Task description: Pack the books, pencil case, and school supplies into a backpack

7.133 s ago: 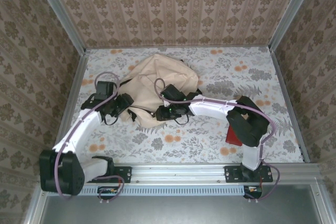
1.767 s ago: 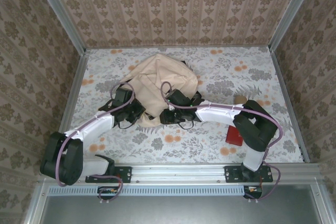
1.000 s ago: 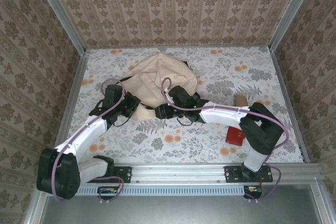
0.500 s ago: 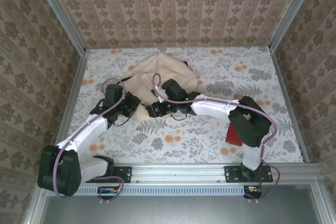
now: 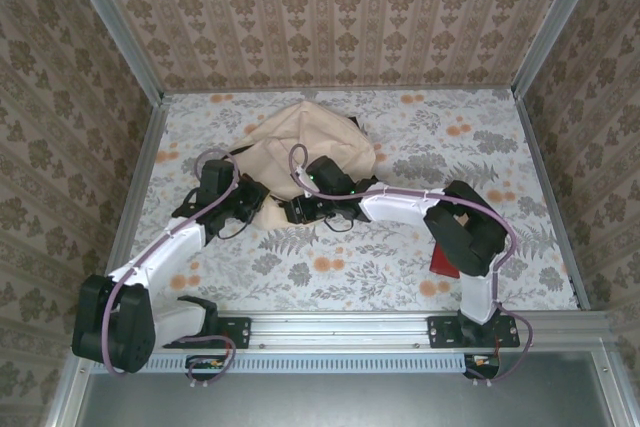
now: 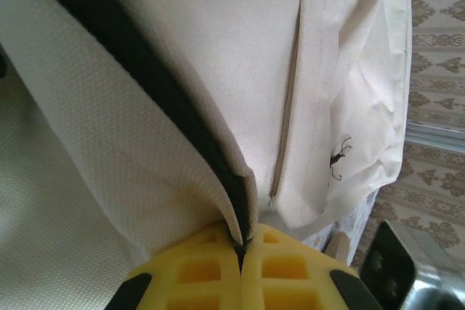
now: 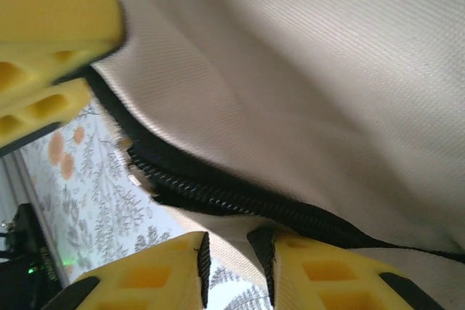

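The cream-beige backpack (image 5: pixel 300 147) lies slumped at the table's middle back. My left gripper (image 5: pixel 248 204) is at its near left edge. In the left wrist view this gripper (image 6: pixel 242 241) is shut on the dark zipper edge of the backpack (image 6: pixel 182 70). My right gripper (image 5: pixel 290 210) is just to the right of it, at the same near edge. In the right wrist view its jaws (image 7: pixel 236 245) stand narrow, part open at the cream hem below the black zipper (image 7: pixel 240 197). The left gripper (image 7: pixel 94 70) shows at upper left there. The books are out of view.
A small red pouch (image 5: pixel 441 263) lies on the floral tablecloth at the near right, partly under the right arm. A small tan object (image 6: pixel 336 246) sits on the cloth beyond the backpack's corner. Patterned walls and metal rails (image 5: pixel 135 187) close in the table.
My right gripper slid left along the backpack's near edge, close to the left gripper, and its jaws stayed part open at the hem. The left gripper closed and moved a little.
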Controlling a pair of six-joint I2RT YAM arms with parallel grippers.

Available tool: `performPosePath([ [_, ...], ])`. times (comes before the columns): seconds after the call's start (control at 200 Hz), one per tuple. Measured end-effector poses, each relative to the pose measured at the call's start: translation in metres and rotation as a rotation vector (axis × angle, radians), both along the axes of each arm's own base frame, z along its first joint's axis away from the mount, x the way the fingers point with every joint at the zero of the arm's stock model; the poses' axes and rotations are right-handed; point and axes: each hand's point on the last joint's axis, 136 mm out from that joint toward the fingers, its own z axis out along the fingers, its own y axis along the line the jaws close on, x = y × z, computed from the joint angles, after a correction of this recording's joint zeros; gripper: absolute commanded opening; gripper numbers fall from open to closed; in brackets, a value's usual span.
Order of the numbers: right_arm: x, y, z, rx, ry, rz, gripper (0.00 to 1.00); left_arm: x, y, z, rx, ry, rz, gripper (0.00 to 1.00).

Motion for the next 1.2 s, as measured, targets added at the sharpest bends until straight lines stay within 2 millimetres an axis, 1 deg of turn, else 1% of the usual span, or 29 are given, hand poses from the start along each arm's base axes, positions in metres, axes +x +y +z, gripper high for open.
performPosePath([
  [0.11,0.000,0.000,-0.006,0.014,-0.013,-0.003,0.27,-0.001,0.000,0.000,-0.011,0.010,0.008,0.00],
  [0.18,-0.001,0.000,-0.005,0.031,-0.026,0.002,0.29,-0.001,0.000,0.000,-0.012,0.011,0.010,0.00],
  [0.24,-0.004,-0.003,-0.003,0.032,-0.033,0.006,0.32,-0.001,0.000,-0.001,-0.012,0.012,0.009,0.00],
  [0.315,-0.007,-0.008,0.008,0.037,-0.050,0.012,0.39,-0.001,0.000,0.000,-0.013,0.010,0.009,0.00],
  [0.385,-0.008,-0.011,0.025,0.059,-0.072,0.026,0.45,-0.001,-0.001,0.000,-0.014,0.011,0.006,0.00],
  [0.45,-0.009,-0.011,0.038,0.081,-0.076,0.043,0.49,-0.002,-0.002,0.000,-0.017,0.013,0.000,0.00],
  [0.515,-0.010,-0.008,0.044,0.101,-0.067,0.059,0.52,-0.002,-0.002,-0.001,-0.017,0.014,-0.004,0.00],
  [0.64,-0.014,-0.004,0.045,0.113,-0.036,0.082,0.58,-0.003,-0.003,-0.002,-0.019,0.018,-0.008,0.00],
  [0.72,-0.014,0.000,0.043,0.118,-0.017,0.097,0.57,-0.003,-0.003,-0.002,-0.020,0.020,-0.010,0.00],
  [0.9,-0.006,0.008,0.036,0.092,-0.001,0.095,0.48,-0.003,-0.004,-0.004,-0.021,0.026,-0.014,0.00],
  [1.0,-0.002,0.006,0.030,0.050,-0.014,0.074,0.44,-0.003,-0.004,-0.005,-0.018,0.028,-0.017,0.00],
  [1.075,0.002,0.003,0.028,0.006,-0.042,0.059,0.44,-0.003,-0.005,-0.006,-0.018,0.032,-0.023,0.00],
  [1.2,0.010,0.001,0.032,-0.053,-0.114,0.059,0.47,0.000,-0.008,-0.007,-0.020,0.038,-0.035,0.00],
])
